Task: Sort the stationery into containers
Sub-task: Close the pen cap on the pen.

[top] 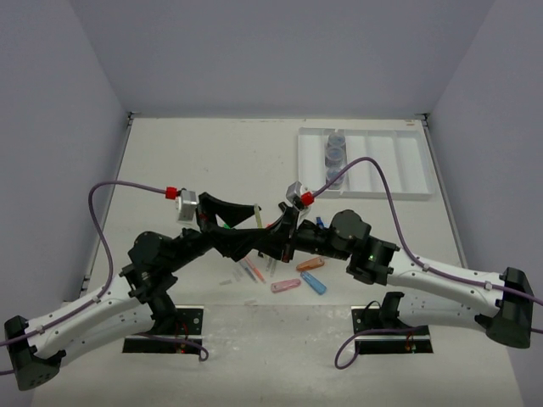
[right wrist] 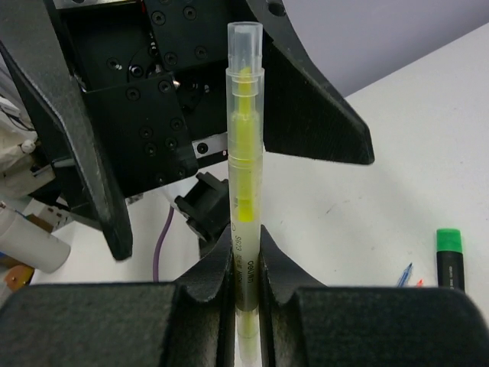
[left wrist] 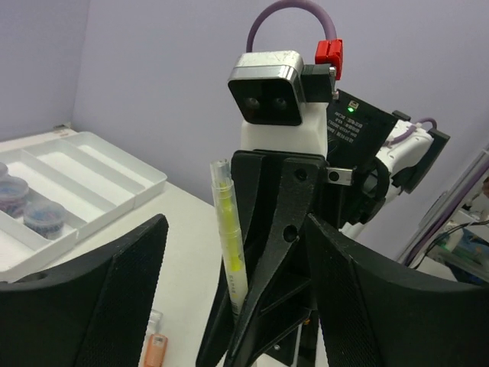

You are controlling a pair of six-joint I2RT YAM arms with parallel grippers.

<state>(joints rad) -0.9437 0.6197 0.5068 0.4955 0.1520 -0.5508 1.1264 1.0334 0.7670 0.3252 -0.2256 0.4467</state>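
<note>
Two claws: they meet nose to nose above the middle of the table [top: 212,153]
Right claw [right wrist: 244,269]: clamped on the lower end of the yellow pen [right wrist: 244,153]; the pen stands upright between its pads, clear barrel and cap end up
Left claw [left wrist: 237,229]: spread wide; its fingers [left wrist: 99,298] stand on either side of the pen and the right claw, apart from both
Yellow pen, place: in the air over mid-table; only the right claw has it
Highlighter [right wrist: 451,260]: green cap; lies on the table just right of the right claw
Capsules [top: 285,287]: pink, orange and blue; they lie under the claws, toward the near edge
Thin pens [top: 253,271]: on the table just left of the capsules
Tray [top: 399,165]: white, at the far right corner; long compartments side by side
Jars [top: 335,155]: in a row in the tray's leftmost compartment
</note>
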